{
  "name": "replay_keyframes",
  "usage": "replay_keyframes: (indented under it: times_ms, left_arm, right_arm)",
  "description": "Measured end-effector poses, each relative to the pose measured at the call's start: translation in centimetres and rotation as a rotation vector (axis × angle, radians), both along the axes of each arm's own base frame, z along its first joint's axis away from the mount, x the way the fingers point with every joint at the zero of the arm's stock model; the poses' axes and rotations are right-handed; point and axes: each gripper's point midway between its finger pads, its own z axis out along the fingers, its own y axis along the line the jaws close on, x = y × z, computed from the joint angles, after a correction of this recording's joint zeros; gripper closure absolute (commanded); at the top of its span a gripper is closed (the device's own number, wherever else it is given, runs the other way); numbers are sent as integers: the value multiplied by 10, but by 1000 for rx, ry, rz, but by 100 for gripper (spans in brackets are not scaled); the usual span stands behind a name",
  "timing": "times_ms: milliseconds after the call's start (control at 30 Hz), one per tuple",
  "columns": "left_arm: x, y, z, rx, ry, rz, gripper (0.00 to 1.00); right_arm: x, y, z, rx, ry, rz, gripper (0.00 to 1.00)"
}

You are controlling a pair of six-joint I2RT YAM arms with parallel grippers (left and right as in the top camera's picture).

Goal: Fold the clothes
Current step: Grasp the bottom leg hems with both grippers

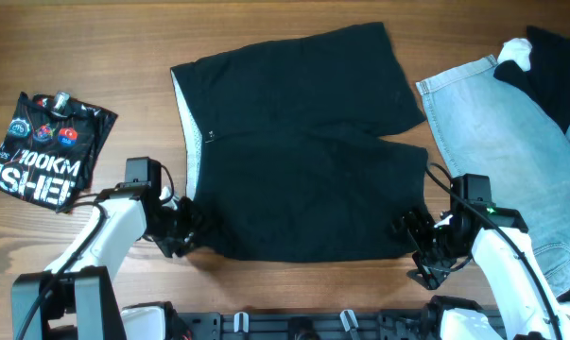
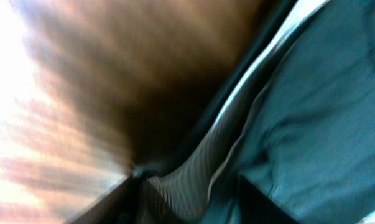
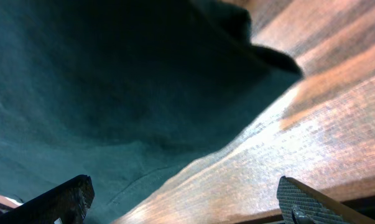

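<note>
Lettering reads only from overhead: a printed black garment (image 1: 48, 142) at the far left of the table (image 1: 124, 57) carries white "100KM" above a cut-off "NISHE". Small round badges sit above that, their text too small to read. Black shorts (image 1: 299, 142) lie spread flat mid-table, pale mesh showing along their left edge, no label legible. Light-blue denim (image 1: 492, 142) lies at right, just beside the shorts, with a dark cloth (image 1: 554, 66) on its far corner. Left end effector (image 1: 182, 234) is at the shorts' near-left corner, right end effector (image 1: 419, 247) at the near-right corner. The left wrist view, badly blurred, adds a white trim strip (image 2: 237, 118) on the shorts' edge, running down between fingers that stand apart, released. The right wrist view shows its fingers (image 3: 60, 199) spread wide, released, with the shorts' hem and bare wood between them.
</note>
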Motion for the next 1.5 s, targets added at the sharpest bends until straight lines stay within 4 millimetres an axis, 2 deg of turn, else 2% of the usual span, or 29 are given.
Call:
replay_keyframes:
  times_ms: [167,267,367,467,667,767,800,833,867,933,1067,1167,1300,1400,1500]
  left_arm:
    - [-50,-5,-2,-26,213,3,27]
    - [-61,-4,-3,-13,257,1,35]
    - [-53,-4,-6,-9,237,33,39]
    - [-45,-4,-6,-8,230,92,48]
    - [-30,-4,-7,0,180,138,53]
    - [-27,-3,-7,7,176,152,64]
    - [-22,-3,-7,7,154,155,75]
    - [-5,0,-6,21,83,153,83]
    - [0,3,-6,33,61,153,90]
    - [5,9,-7,70,36,140,96]
    - [9,21,-7,143,19,122,96]
    - [-4,30,-7,198,79,115,95]
    - [-12,31,-6,211,111,108,94]
    - [-13,31,-7,212,111,105,94]
    - [-13,32,-7,214,111,104,94]
  right_arm:
    - [2,0,0,-2,-9,-3,0]
    - [3,-1,0,-2,-13,-3,1]
    - [4,-1,0,-3,-17,-2,0]
    - [4,-1,0,-3,-19,1,0]
    - [8,-1,0,-5,-34,1,0]
    - [8,-1,0,-5,-33,1,0]
    - [8,-1,0,-5,-33,1,1]
    - [8,-1,0,-6,-34,1,1]
    - [7,-1,0,-6,-33,1,0]
    - [7,-2,0,-8,-32,1,1]
    - [7,-2,-1,-13,-27,-6,1]
    - [2,-2,-1,-10,1,-20,2]
    - [-2,-1,-1,-7,25,-29,12]
    - [-6,-1,-1,-5,43,-40,14]
    - [-17,1,-12,-3,71,-46,15]
